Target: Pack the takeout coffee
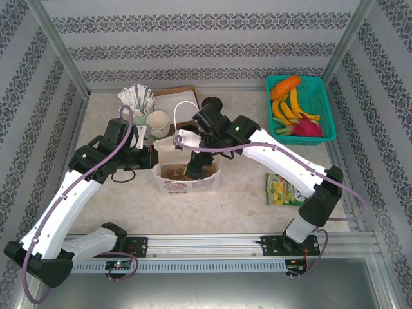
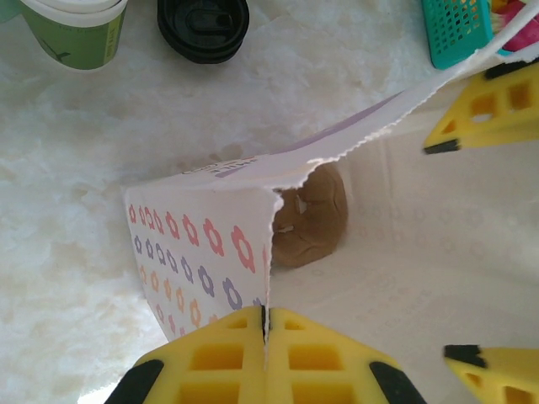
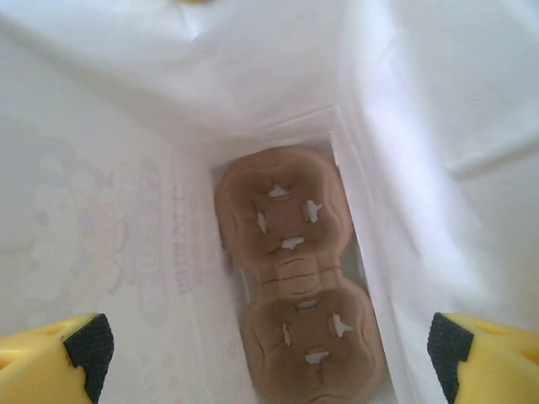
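Bystanders on the pale tabletop point(image 1: 238, 209)
A teal plastic mesh basket point(image 1: 313, 80) of orange, yellow and pink fruit point(image 1: 291, 103) sits in the far right corner; a green-and-yellow snack packet point(image 1: 282, 190) lies flat near the right edge; a pale green cup of white wrapped sticks point(image 1: 136, 100) and a stack of cream paper cups point(image 1: 158, 122) stand by the far edge.

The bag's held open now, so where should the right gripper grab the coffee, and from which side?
Take the coffee around its body just under the black lid, jaws level, coming from its right. It looks upright behind the bag and is round, so a side pinch should seat; the wider lid rim would likely stop slipping. The cream cups stand on its left.
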Controlling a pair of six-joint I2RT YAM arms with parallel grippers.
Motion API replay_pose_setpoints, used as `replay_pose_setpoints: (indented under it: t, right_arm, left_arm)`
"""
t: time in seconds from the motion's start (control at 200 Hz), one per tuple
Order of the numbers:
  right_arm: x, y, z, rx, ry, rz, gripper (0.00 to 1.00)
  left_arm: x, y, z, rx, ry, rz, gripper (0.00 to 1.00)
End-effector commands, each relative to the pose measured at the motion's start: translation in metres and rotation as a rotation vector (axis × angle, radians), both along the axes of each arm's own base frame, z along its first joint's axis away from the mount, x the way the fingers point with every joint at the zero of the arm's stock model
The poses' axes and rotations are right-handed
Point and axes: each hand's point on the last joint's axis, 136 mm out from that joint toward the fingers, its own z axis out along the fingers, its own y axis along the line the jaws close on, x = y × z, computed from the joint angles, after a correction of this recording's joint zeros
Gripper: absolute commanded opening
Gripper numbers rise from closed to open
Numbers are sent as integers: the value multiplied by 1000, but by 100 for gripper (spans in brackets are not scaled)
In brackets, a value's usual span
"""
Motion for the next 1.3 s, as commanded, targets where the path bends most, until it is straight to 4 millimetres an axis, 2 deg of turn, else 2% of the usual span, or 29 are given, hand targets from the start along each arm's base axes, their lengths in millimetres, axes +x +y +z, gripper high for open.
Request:
replay_pose_setpoints:
  t: [0.0,0.14,0.295,0.36,0.63,0.814,0.934,1.224,1.259,1.299]
  right_arm:
    - [1,-3,31,87,33,-103,98]
    - [-12,-7,55,161,55,-90,98]
    - [8,-24,91,269,-23,-216,98]
    - [12,-31,97,307,-32,-223,98]
    - [57,-59,75,227,-81,-346,98]
    - [78,-59,50,138,-91,-285,98]
    - [86,-56,41,127,-88,-208,97]
    - [74,-38,25,154,-70,16,78]
    - [74,-37,23,150,-71,25,73]
    - [75,-37,22,147,-70,23,61]
  left_arm:
    - [7,4,9,-5,-64,18,0]
    - [10,7,9,15,-53,40,0]
    - [10,6,8,11,-37,38,0]
    - [9,5,6,13,-25,37,0]
    - [11,-1,4,1,-5,14,0]
    - [12,-4,3,-3,4,1,0]
    - [13,-5,2,-6,8,-2,0]
    - [14,-7,4,-7,7,-18,2]
    - [13,-8,4,-6,9,-22,1]
    - [14,-8,5,-4,10,-25,2]
